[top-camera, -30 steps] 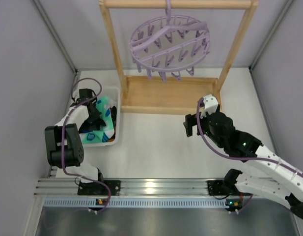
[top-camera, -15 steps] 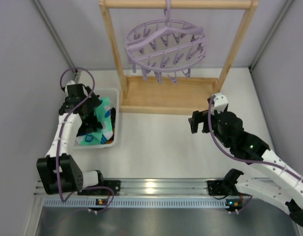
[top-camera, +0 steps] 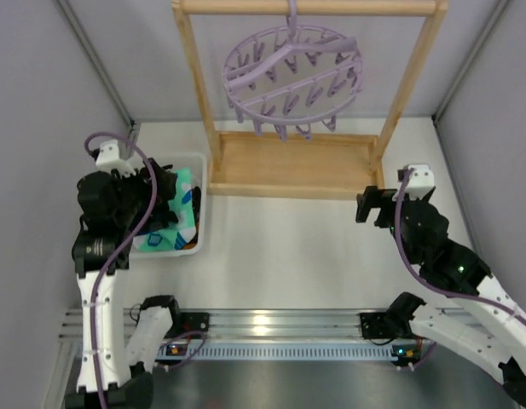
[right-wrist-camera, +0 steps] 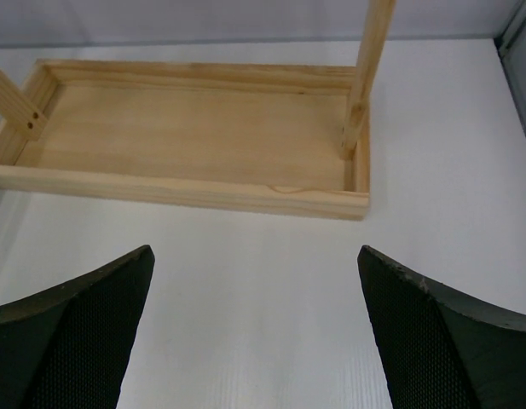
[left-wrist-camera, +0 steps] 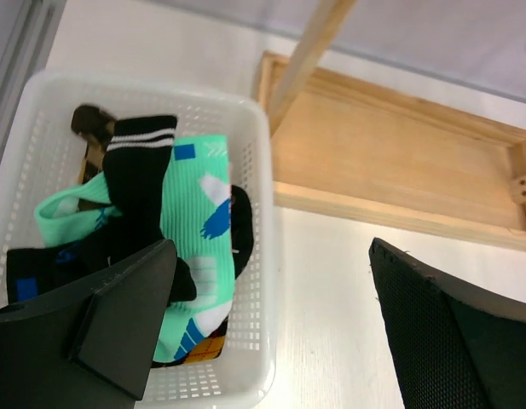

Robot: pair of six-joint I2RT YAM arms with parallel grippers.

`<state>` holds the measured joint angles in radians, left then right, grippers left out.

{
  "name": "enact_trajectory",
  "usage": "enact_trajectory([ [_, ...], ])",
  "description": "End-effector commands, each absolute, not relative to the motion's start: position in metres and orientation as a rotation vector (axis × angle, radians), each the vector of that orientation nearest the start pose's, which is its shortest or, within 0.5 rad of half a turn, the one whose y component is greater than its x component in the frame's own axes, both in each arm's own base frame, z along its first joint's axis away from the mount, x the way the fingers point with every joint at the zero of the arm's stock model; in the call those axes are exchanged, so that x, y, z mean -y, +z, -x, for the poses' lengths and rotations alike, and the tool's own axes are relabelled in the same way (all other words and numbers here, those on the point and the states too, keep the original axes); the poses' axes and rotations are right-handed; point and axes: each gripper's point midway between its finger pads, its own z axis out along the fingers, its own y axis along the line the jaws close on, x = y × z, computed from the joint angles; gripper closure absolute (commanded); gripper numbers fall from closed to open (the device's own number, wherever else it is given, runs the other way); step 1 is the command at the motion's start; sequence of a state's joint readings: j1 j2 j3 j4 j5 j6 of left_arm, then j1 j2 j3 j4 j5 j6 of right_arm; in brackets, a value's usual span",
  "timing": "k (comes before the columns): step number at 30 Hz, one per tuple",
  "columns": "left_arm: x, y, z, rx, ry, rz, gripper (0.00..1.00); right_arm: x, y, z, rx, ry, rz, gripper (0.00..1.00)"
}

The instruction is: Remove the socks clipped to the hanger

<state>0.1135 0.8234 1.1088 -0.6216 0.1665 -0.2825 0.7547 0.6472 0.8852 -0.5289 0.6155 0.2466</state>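
The lilac ring hanger (top-camera: 292, 78) hangs by its hook from the wooden frame's top bar, and I see nothing clipped to its pegs. The socks (left-wrist-camera: 193, 223) lie heaped in a white basket (left-wrist-camera: 267, 213): mint-green with blue and white marks, black with white stripes (left-wrist-camera: 140, 167), and a bit of brown. My left gripper (left-wrist-camera: 269, 252) hovers open above the basket, holding nothing. Over bare table in front of the frame's base, my right gripper (right-wrist-camera: 255, 256) is open and empty. From above, the left gripper (top-camera: 160, 194) is over the basket (top-camera: 200, 170) and the right gripper (top-camera: 370, 207) is at the right.
The light wooden frame (top-camera: 292, 164) stands at the back centre, its tray-like base (right-wrist-camera: 194, 128) on the table and two uprights rising from it. Grey walls close in both sides. The arms' rail runs along the near edge.
My left gripper has opened and lifted back from the socks in the basket. My right arm has drawn away to the right. The hanger has swayed slightly.
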Motion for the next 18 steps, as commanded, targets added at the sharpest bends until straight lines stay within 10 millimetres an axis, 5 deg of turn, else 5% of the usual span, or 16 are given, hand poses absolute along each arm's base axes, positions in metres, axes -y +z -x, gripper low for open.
enact_trajectory([
  [1,0.029,0.319,-0.251,-1.864,-0.322,0.093,0.02,-0.057,0.312,-0.223,-1.732,0.075,-0.071,0.01],
  [9,0.026,0.332,-0.198,-1.732,-0.243,0.095,0.02,-0.027,0.309,-0.193,-1.774,0.033,-0.061,0.01],
  [13,0.010,0.317,-0.195,-1.725,-0.170,0.186,0.02,-0.023,0.306,-0.184,-1.770,0.058,-0.048,0.01],
  [18,0.015,0.316,-0.195,-1.731,-0.188,0.157,0.02,-0.023,0.297,-0.182,-1.783,0.061,-0.048,0.01],
])
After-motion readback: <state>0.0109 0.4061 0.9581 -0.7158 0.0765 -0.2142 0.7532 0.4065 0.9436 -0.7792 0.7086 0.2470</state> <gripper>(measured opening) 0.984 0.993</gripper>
